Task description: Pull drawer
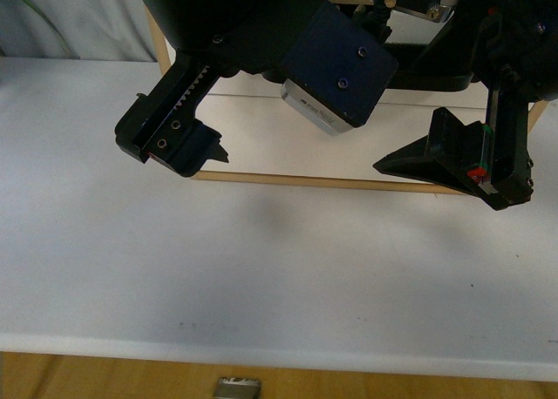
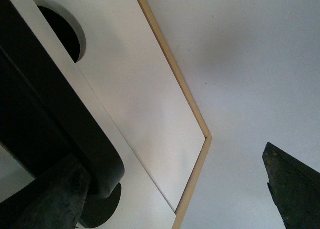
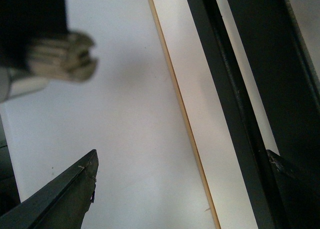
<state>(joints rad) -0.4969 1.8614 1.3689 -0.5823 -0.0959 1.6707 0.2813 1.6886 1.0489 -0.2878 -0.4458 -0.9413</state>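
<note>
Table (image 1: pixel 261 268): open white surface in front of the drawer (image 1: pixel 288 146); you have free passage here.
Black bar handle (image 2: pixel 65 124): runs along the drawer front and blocks your way there.

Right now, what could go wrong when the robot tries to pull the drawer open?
1. The left pincer and right pincer both look open, so pulling now might slide off the black handle.
2. The left pincer sits by the handle's very end, where a grip might slip off.
3. Two arms pulling unevenly might jam the drawer crooked.
</note>
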